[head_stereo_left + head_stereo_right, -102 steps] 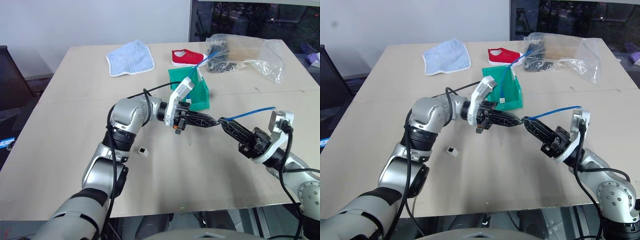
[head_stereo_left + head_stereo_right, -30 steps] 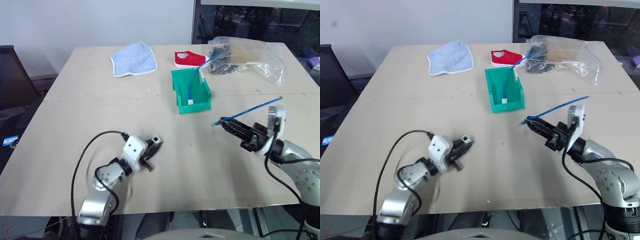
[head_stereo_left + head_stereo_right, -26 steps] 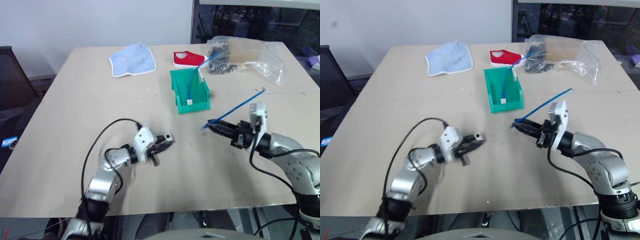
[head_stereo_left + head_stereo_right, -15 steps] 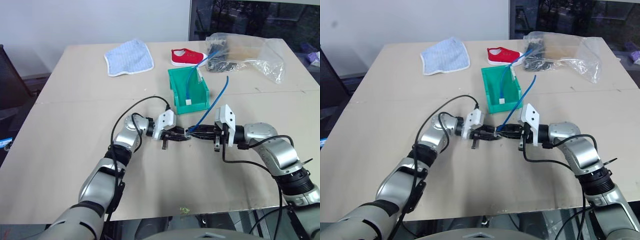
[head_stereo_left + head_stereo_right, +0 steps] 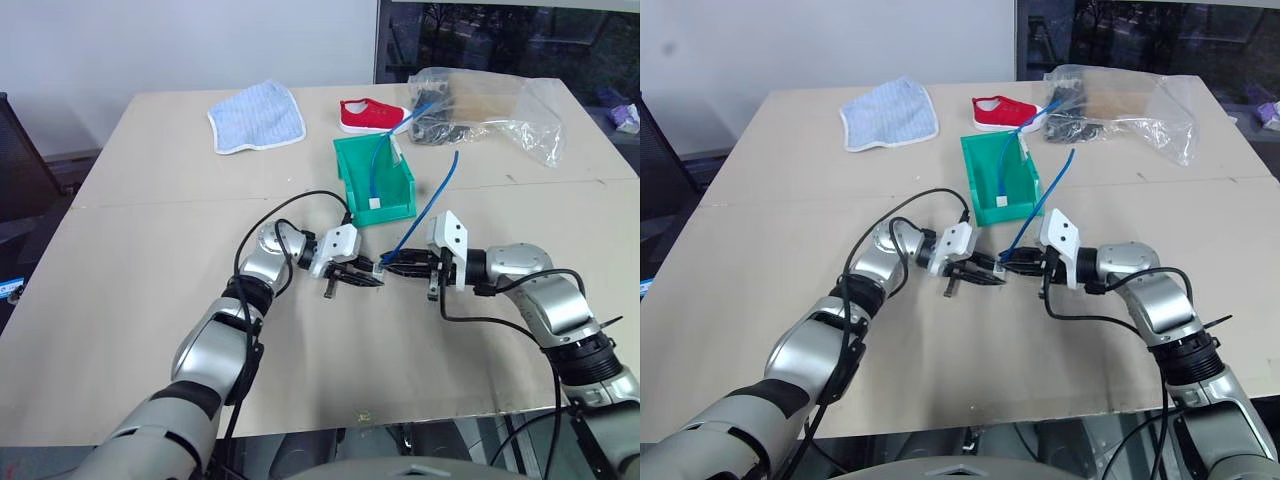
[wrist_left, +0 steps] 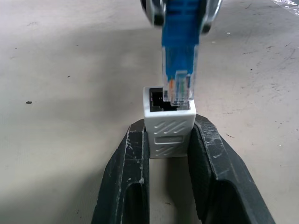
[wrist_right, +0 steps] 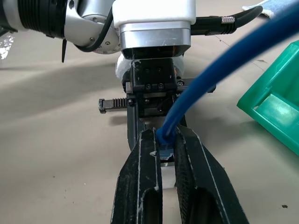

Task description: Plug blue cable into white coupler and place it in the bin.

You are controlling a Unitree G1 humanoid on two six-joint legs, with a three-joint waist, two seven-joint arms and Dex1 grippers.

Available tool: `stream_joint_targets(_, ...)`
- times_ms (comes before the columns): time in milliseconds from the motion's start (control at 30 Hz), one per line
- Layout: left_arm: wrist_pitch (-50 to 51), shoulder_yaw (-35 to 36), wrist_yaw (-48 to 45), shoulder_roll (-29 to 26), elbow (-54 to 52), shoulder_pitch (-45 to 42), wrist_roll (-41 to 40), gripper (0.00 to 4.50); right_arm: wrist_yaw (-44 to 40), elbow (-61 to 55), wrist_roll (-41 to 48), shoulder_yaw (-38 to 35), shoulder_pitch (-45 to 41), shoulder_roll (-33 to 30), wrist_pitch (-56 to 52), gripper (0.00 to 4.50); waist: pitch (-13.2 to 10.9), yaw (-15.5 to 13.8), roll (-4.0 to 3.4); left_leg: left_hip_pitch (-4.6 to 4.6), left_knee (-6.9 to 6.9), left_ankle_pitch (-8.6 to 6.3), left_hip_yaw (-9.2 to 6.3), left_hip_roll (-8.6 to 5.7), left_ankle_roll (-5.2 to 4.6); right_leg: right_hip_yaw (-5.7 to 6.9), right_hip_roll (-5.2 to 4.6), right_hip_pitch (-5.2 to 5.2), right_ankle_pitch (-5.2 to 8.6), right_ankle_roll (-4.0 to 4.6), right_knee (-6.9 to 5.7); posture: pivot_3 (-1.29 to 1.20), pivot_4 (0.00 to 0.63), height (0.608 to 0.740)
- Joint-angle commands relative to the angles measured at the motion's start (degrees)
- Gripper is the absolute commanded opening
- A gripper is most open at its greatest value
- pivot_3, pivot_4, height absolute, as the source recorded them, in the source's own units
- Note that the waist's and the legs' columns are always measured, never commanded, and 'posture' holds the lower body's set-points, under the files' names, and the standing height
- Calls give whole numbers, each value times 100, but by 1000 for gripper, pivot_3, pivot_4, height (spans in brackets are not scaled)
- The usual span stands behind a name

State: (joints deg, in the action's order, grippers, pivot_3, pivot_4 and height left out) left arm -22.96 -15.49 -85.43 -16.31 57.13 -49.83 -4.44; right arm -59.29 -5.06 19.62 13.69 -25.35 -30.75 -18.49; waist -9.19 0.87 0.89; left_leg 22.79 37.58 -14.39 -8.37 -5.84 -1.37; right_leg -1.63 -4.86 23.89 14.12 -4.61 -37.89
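Observation:
Over the middle of the table my two grippers meet tip to tip. The left gripper [image 6: 169, 125] is shut on the white coupler [image 6: 169, 133], its dark socket facing the other hand. The right gripper [image 7: 161, 136] is shut on the blue cable [image 7: 224, 60] just behind its clear plug [image 6: 180, 88]. The plug's tip sits at the socket's mouth, a little to one side; how deep it is in, I cannot tell. The free end of the cable [image 5: 428, 208] arcs up and away behind the right hand. The green bin [image 5: 346, 182] stands just beyond both hands.
Inside the bin lies another blue cable [image 5: 380, 168] with a white piece at its end. Further back are a blue striped cloth [image 5: 258, 115], a red shoe [image 5: 372, 114] and a clear plastic bag [image 5: 490, 105] with dark things inside.
Over the last second both arms swung in from the sides to the table's middle, bringing coupler and plug together. In the last half second they have held almost still.

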Motion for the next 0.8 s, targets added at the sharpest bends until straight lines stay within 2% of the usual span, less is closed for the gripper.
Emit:
stream_joint_targets(33, -87, 33, -71, 6, 95, -56, 121, 523, -99, 71, -181, 13, -145, -52, 153, 0, 0, 0, 0, 0, 0, 0, 0, 0, 0, 0, 0, 0, 0, 0, 0, 0, 150, 740)
stream_joint_targets(367, -114, 99, -61, 57, 125, -76, 204, 523, -333, 267, -857, 439, -395, -119, 462, 0, 1, 7, 1, 0, 10, 0, -1, 0, 0, 0, 3, -2, 0, 0, -5, 0, 150, 740)
stream_joint_targets(500, -109, 126, -56, 86, 121, -76, 221, 523, -412, 132, -1011, 716, -349, -153, 114, 0, 5, 6, 2, 0, 21, 0, -2, 0, 0, 0, 5, -5, 0, 0, -6, 0, 150, 740)
stream_joint_targets(700, -99, 178, -37, 131, 132, -109, 249, 523, -572, 294, -1760, 1607, 11, -570, -719, 0, 88, -1, 9, -14, 23, -1, -5, 1, 0, 3, 7, -21, 0, -1, -3, 0, 150, 740)
stream_joint_targets(800, -116, 215, -4, 150, 143, -102, 280, 523, -309, 634, -1862, 1495, -16, -368, -304, 0, 135, -4, 23, -31, 22, -2, -6, 1, -2, 4, 8, -34, 1, -1, 0, 0, 150, 740)
